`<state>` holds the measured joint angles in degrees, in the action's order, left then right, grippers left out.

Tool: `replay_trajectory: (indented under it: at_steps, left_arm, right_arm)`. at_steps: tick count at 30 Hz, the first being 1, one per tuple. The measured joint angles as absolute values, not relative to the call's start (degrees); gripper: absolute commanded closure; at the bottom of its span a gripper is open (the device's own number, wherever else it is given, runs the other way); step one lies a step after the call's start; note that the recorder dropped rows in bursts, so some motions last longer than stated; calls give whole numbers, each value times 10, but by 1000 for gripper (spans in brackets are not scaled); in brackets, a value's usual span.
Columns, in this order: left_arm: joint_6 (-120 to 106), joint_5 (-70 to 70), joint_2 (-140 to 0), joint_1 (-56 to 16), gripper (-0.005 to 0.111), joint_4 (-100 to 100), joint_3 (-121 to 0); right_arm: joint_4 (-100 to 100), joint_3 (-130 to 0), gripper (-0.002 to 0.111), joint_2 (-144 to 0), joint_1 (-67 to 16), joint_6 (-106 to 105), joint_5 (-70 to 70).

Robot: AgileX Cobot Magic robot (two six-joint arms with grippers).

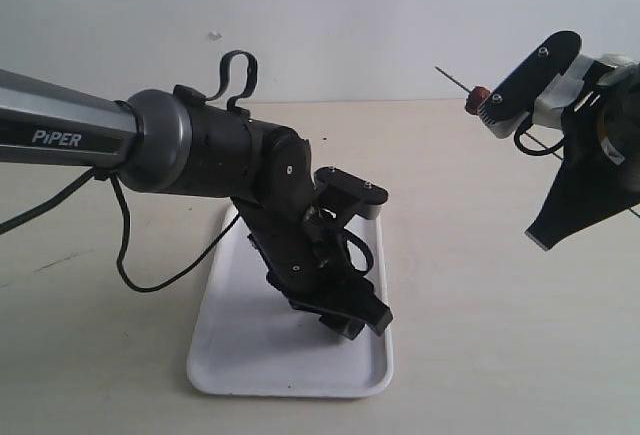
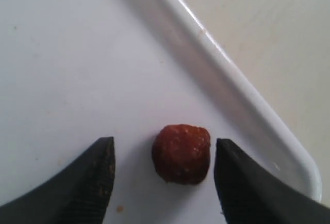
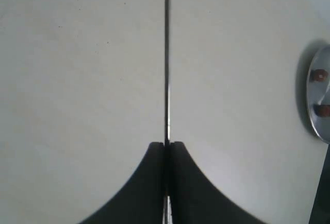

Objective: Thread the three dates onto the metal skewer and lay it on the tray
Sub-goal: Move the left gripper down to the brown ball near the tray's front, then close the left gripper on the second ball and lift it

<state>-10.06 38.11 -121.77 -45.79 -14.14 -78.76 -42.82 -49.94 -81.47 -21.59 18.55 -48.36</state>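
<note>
A small, round, wrinkled reddish-brown date (image 2: 181,153) lies on the floor of the flat white rectangular plastic tray (image 2: 234,82), close to the raised rim near one rounded corner. It sits in the gap between the left jaws, about level with their tips. The left jaws stand wide apart, one black finger on each side of the fruit. White tray shows between each finger and the date, so neither touches it. The black left arm (image 1: 250,170) leans down over the tray's middle.

Well apart from the tray, above the pale counter (image 1: 470,335), is the thin, straight, dark grey metal skewer (image 3: 166,54). The right jaws are pressed together on it, and the rod runs straight out from their tips. In the exterior view a second small reddish-brown lump (image 1: 481,96) sits at the rod just beside the right arm (image 1: 585,155). I cannot tell whether it is threaded on.
</note>
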Motion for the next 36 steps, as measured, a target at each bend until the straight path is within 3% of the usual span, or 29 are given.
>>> replay_trajectory:
  at_steps: [31,36]
  left_arm:
    - [-45,370,-1220,-483,52,-64,-788]
    - [-45,370,-1220,-483,62,-63,-788]
  right_arm:
    - [-428,-499,108,-815,-216,186,-484]
    - [-428,-499,108,-815,-216,186,-484]
